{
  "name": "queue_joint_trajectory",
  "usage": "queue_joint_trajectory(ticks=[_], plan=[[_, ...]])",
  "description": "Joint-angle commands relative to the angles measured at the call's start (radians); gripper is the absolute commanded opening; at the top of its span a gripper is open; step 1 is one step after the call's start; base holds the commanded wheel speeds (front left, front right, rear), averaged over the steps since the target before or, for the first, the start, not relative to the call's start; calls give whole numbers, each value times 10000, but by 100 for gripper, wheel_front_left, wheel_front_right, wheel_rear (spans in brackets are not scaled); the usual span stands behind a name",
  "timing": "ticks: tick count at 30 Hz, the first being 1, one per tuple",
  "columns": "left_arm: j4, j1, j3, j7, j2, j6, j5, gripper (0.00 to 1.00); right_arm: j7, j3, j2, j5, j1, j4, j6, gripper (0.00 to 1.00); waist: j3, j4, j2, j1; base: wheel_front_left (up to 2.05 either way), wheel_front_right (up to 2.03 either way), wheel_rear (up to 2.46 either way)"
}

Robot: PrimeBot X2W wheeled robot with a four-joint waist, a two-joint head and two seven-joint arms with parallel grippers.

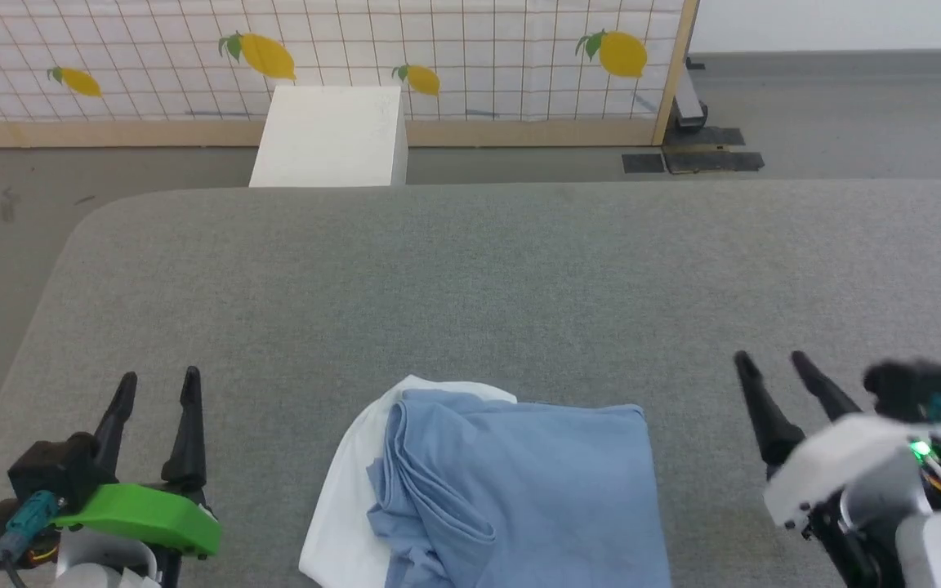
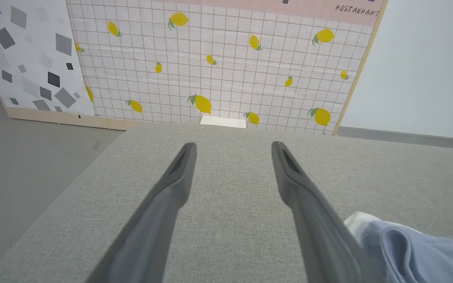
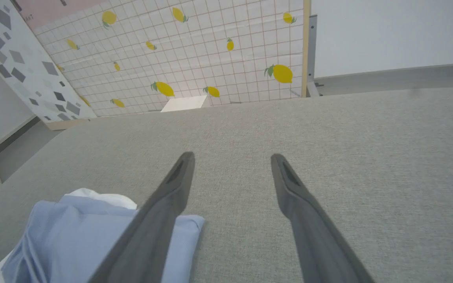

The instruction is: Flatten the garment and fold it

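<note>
Grey fabric tabletop (image 1: 470, 269), lemon-print panel (image 1: 479, 49) beyond. Garment (image 1: 519, 482) between left gripper (image 1: 160, 376) and right gripper (image 1: 770, 357), touching neither. Crumpled sky-blue heap, visible part lying crosswise between the 2, white lining toward left gripper, near end cut off. Both grippers spread wide, empty.

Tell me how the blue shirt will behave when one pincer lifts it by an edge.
The shirt is likely floppy: it lies bunched in soft folds, so a lifted edge should drape and trail. It looks thin, so probably light. It may drag rather than slide on the textured grey surface.
</note>
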Motion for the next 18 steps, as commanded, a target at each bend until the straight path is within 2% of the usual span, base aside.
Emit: queue_joint_trajectory(ticks=[1, 6, 10, 13, 18], plan=[[-39, -96, 63, -43, 95, 36, -52, 100, 890, 251, -188, 244, -280, -176, -15, 100, 112, 47, 44, 0, 0, 0, 0], [-123, -132, 177, -44, 124, -3, -158, 100, 4723, 1234, -704, 696, -797, -690, -15, 100, 452, 182, 44, 0, 0, 0, 0], [-162, -251, 244, -44, 109, -68, -232, 100, 6987, 1789, -726, 326, -998, -682, -15, 100, 803, 347, 44, 0, 0, 0, 0], [-179, -396, 310, -44, 95, -128, -275, 100, 7883, 2202, -551, -68, -1145, -518, -15, 100, 1066, 488, 44, 0, 0, 0, 0], [-160, -605, 410, -45, 58, -237, -288, 100, 8303, 2540, -65, -784, -1325, 221, -15, 100, 1419, 733, 44, 0, 0, 0, 0]])
